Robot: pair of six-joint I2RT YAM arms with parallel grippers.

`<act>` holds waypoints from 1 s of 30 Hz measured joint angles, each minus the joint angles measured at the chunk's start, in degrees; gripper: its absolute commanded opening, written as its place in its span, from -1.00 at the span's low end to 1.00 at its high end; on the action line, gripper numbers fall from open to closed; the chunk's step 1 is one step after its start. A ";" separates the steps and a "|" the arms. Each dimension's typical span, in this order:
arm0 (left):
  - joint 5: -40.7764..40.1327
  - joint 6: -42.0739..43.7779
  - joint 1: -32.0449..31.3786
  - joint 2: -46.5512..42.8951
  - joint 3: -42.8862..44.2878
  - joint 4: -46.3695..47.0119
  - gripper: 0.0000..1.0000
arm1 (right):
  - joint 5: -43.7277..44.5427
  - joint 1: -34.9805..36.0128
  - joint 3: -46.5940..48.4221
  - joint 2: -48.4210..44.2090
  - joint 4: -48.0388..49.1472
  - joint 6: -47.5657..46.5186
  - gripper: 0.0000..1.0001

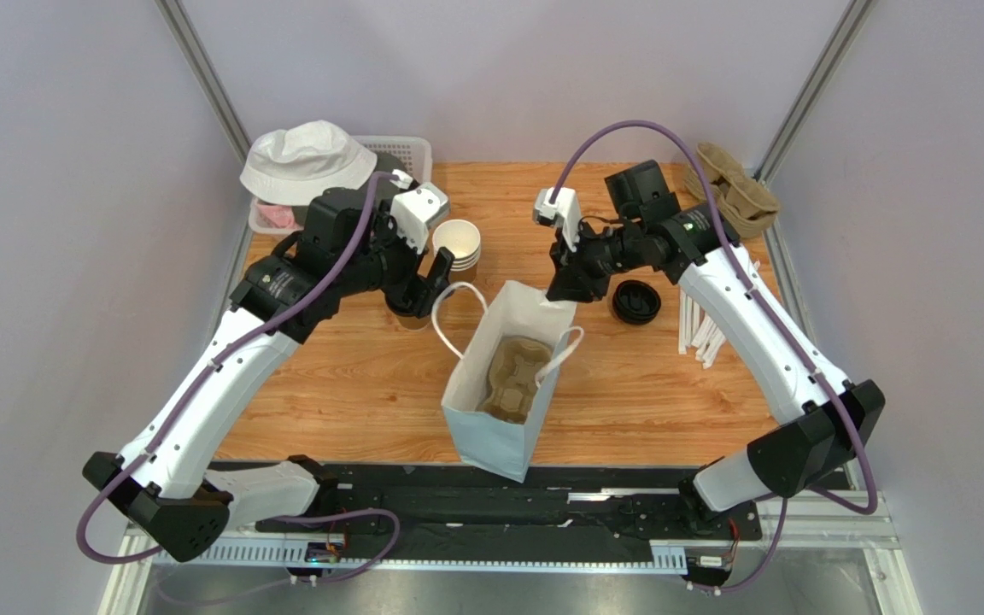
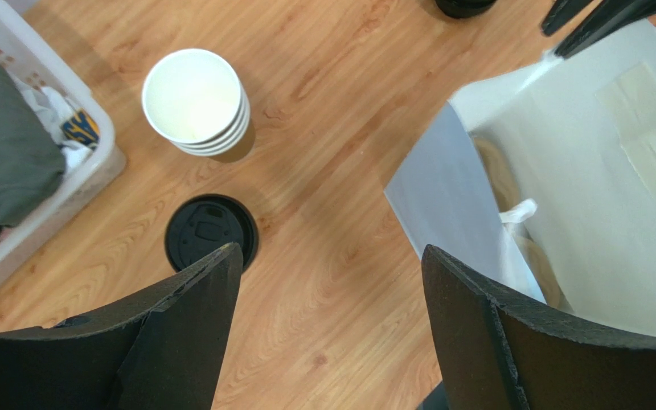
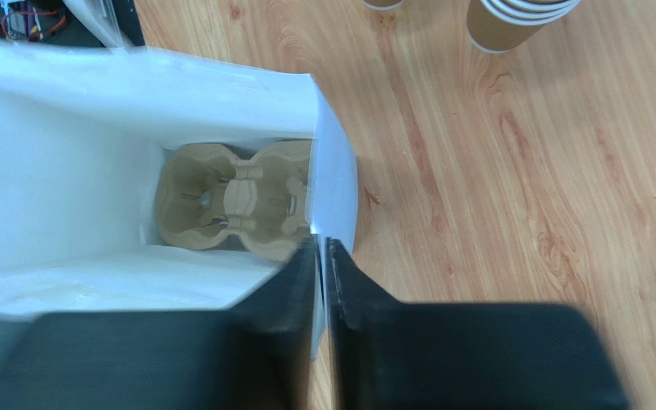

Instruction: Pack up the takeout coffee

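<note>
The takeout coffee (image 2: 207, 229), seen from above as a round black lid, stands on the wooden table. It sits just beyond the left fingertip (image 2: 220, 273) of my left gripper (image 2: 331, 250), which hangs open above bare wood with nothing between its jaws. A white paper bag (image 1: 491, 410) stands upright in the middle with a brown cardboard cup carrier (image 3: 233, 201) at its bottom. My right gripper (image 3: 323, 245) is shut on the bag's far rim (image 3: 333, 171), one finger inside and one outside. In the top view the left gripper (image 1: 418, 295) hides most of the coffee.
A stack of lidless paper cups (image 1: 459, 244) stands behind the bag. A loose black lid (image 1: 636, 303) and white sticks (image 1: 703, 327) lie to the right. A white basket (image 1: 410, 149) with a white hat (image 1: 309, 156) sits back left, and cardboard carriers (image 1: 735, 186) sit back right.
</note>
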 measured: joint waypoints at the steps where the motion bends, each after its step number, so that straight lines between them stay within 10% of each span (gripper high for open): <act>1: 0.37 -0.28 0.00 -0.04 -0.55 0.02 0.69 | 0.13 0.00 0.59 -0.31 -0.11 -0.33 -0.19; 5: 1.70 -1.73 0.00 -0.72 -3.56 0.87 0.65 | 1.22 0.00 2.45 -0.96 -1.29 -0.94 0.19; 13: 2.25 -3.69 0.00 -4.50 -8.83 4.20 0.57 | 1.53 0.42 6.95 -4.33 -1.86 -0.76 0.06; 24: 1.88 -3.39 0.00 -8.48 -13.68 9.22 0.57 | 3.89 4.46 5.64 -4.81 -0.46 -1.16 0.43; 30: 0.79 -3.76 1.77 -8.35 -14.40 10.32 0.56 | 5.99 4.46 3.98 0.13 0.55 -2.40 -0.24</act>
